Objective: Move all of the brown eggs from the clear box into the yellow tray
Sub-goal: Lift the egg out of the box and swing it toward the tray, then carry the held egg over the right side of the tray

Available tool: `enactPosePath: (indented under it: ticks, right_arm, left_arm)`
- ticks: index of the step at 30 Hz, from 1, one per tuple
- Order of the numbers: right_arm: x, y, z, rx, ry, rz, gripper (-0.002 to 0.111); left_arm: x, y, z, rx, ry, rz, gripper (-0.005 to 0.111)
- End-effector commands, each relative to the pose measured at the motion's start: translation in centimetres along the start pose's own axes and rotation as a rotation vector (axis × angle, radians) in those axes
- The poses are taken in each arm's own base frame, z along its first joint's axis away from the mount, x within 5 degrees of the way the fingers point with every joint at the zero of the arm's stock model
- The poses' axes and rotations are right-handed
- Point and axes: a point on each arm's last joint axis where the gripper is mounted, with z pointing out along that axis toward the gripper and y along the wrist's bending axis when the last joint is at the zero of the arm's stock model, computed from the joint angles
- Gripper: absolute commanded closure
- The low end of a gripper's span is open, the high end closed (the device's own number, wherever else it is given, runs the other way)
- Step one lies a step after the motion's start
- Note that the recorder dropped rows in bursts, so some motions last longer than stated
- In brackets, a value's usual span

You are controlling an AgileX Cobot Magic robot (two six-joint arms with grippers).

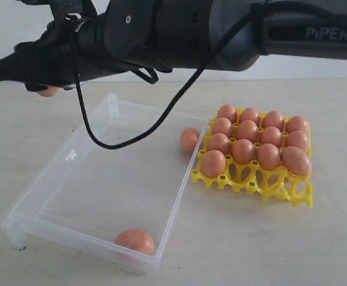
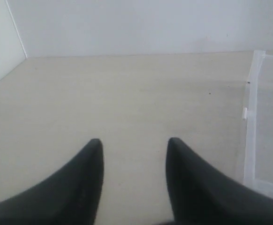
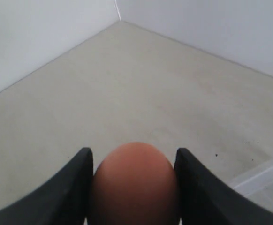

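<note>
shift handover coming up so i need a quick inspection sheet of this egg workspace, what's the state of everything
surface: pale beige table, a few tiny dark specks
job's things: clear box has a near egg in its front corner; a far egg sits at the corner by the tray, inside or outside the wall unclear; yellow tray mostly filled, some near cups empty
clutter: nothing seen
grippers: right gripper shut on a held egg; left gripper open, empty, over the table beside the box
cables: black cable droops from the arm over the box
surroundings: plain pale wall
</note>
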Motion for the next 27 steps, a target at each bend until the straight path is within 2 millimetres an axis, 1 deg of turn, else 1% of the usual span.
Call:
enactPosePath:
  ticks: [1, 4, 8, 10, 14, 17, 19, 21, 25, 27]
  right_arm:
    - [0.5, 0.1, -1.0, -0.002, 0.021, -0.056, 0.109]
    - [0.4, 0.2, -2.5, 0.008, 0.003, -0.072, 0.109]
    - [0.3, -0.2, -5.6, 0.069, -0.099, -0.057, 0.109]
    - [0.7, -0.7, -7.4, 0.12, -0.169, -0.05, 0.109]
    - [2.9, -1.7, -10.6, 0.193, -0.221, -0.07, 0.109]
    - [5.0, -2.9, -12.7, 0.246, -0.229, -0.044, 0.109]
    - [6.5, -4.3, -14.2, 0.306, -0.263, 0.027, 0.109]
    - [7.7, -6.2, -15.6, 0.385, -0.314, 0.096, 0.109]
    - [10.3, -10.8, -18.8, 0.614, -0.432, 0.257, 0.109]
    - [10.9, -13.0, -20.1, 0.707, -0.481, 0.296, 0.109]
  left_arm:
    - [-0.2, 0.0, 0.0, 0.003, -0.008, 0.006, 0.082]
    - [-0.1, 0.0, 0.0, 0.002, -0.004, 0.006, 0.095]
    - [-0.1, 0.0, 0.0, 0.002, -0.003, 0.006, 0.111]
    - [-0.1, 0.0, 0.0, 0.002, -0.003, 0.006, 0.111]
    - [-0.1, 0.0, 0.0, 0.002, -0.003, 0.006, 0.111]
    - [-0.1, 0.0, 0.0, 0.002, -0.003, 0.006, 0.111]
    - [-0.1, 0.0, 0.0, 0.002, -0.003, 0.006, 0.111]
    - [-0.1, 0.0, 0.0, 0.002, -0.003, 0.006, 0.111]
    - [-0.1, 0.0, 0.0, 0.002, -0.003, 0.006, 0.111]
    - [-0.1, 0.0, 0.0, 0.003, -0.005, 0.006, 0.111]
